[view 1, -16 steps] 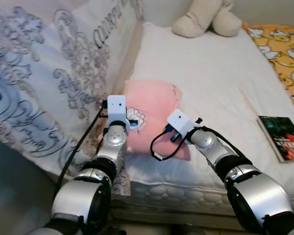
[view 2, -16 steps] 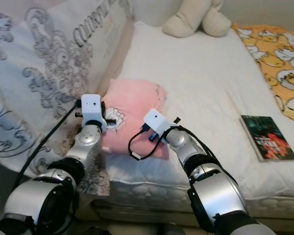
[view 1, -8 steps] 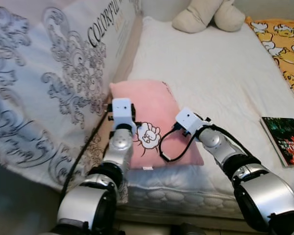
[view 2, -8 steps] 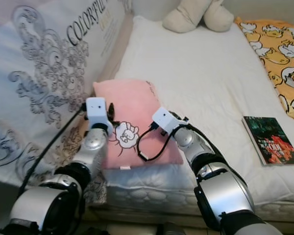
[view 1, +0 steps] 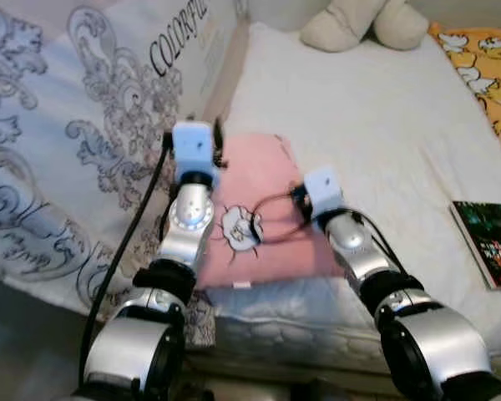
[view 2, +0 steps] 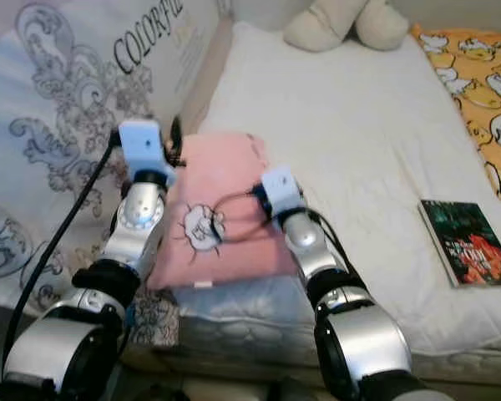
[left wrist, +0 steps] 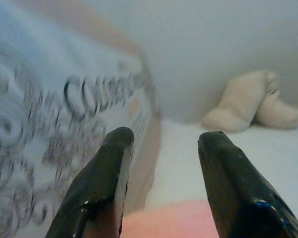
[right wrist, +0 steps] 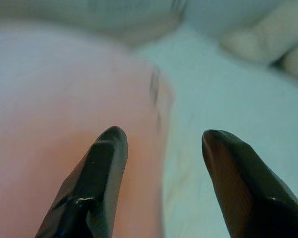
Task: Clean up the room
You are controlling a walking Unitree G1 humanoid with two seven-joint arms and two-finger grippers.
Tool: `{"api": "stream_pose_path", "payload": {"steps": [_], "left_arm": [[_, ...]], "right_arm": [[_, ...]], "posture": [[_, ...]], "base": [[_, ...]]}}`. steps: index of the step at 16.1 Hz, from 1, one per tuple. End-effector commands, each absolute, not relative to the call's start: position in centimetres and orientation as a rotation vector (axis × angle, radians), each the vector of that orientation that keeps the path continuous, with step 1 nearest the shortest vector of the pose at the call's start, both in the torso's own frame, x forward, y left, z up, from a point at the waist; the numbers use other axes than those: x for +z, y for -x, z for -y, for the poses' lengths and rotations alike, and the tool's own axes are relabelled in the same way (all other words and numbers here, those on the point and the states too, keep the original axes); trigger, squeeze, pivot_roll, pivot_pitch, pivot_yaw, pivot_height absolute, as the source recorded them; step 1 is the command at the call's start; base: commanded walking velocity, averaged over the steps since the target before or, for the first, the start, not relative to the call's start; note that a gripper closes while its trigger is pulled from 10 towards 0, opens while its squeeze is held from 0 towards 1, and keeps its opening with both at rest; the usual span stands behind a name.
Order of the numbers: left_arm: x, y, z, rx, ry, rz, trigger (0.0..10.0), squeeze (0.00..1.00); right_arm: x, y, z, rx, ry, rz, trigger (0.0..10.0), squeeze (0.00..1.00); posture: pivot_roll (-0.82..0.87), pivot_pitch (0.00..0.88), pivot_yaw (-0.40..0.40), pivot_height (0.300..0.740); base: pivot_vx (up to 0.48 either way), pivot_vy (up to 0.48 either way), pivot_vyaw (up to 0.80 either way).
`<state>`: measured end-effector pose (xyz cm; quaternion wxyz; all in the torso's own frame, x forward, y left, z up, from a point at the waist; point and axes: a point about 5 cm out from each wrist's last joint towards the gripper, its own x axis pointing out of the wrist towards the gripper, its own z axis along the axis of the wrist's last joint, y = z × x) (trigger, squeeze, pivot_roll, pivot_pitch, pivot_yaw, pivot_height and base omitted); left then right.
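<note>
A beige plush toy [view 1: 363,23] is sitting at the far end of the white mattress [view 1: 384,125], beside a yellow duck-print blanket [view 1: 484,75].

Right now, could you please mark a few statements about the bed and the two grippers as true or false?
1. The pink pillow lies on the white mattress. True.
2. The left gripper is shut on the pillow. False: its fingers are apart and hold nothing.
3. A book lies near the bed's right edge. True.
4. The right gripper is shut. False: its fingers are open over the pillow's edge.
5. The plush toy sits on the pillow. False: it rests at the far end of the bed, apart from the pillow.
</note>
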<state>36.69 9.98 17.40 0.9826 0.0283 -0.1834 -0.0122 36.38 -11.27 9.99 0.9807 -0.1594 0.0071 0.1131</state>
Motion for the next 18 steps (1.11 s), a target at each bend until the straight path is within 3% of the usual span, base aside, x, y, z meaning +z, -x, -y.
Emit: {"api": "stream_pose_path", "payload": {"steps": [1, 4, 5, 6, 10, 12, 18], "left_arm": [[17.2, -35.4, -9.8, -0.078, -0.098, 0.403, 10.0, 0.0], [15.1, -32.1, -10.6, -0.146, -0.099, 0.346, 10.0, 0.0], [14.9, -31.6, -10.6, -0.167, -0.072, 0.331, 10.0, 0.0], [15.5, -30.3, -9.2, -0.316, 0.016, 0.335, 10.0, 0.0], [16.2, -27.9, -10.0, -0.373, -0.08, 0.364, 10.0, 0.0], [16.5, -26.7, -9.9, -0.45, -0.049, 0.336, 10.0, 0.0], [16.3, -26.8, -9.4, -0.444, -0.076, 0.277, 10.0, 0.0]], "right_arm": [[9.9, -35.4, 12.3, 0.163, 0.312, 0.074, 10.0, 0.0], [6.1, -32.6, 16.4, -0.025, 0.112, -0.073, 10.0, 0.0], [5.5, -32.2, 16.5, -0.028, 0.077, -0.096, 10.0, 0.0], [4.7, -31.3, 16.3, -0.013, 0.027, -0.118, 10.0, 0.0], [3.7, -30.7, 15.4, -0.013, -0.152, -0.202, 10.0, 0.0], [2.6, -30.1, 14.2, -0.049, -0.419, -0.313, 10.0, 0.0], [3.7, -31.8, 7.6, 0.202, -0.57, -0.42, 10.0, 0.0]], "posture": [[-0.11, 0.001, 0.023, 0.74], [-0.11, 0.0, 0.034, 0.74], [-0.11, 0.0, 0.034, 0.74], [-0.11, 0.0, 0.037, 0.74], [-0.09, 0.0, 0.029, 0.74], [-0.08, 0.0, 0.018, 0.74], [-0.06, 0.0, 0.015, 0.74]], "base": [[0.0, 0.0, 0.0], [0.0, 0.0, 0.0], [0.0, 0.0, 0.0], [0.0, 0.0, 0.0], [0.0, 0.0, 0.0], [0.0, 0.0, 0.0], [0.0, 0.0, 0.0]]}}
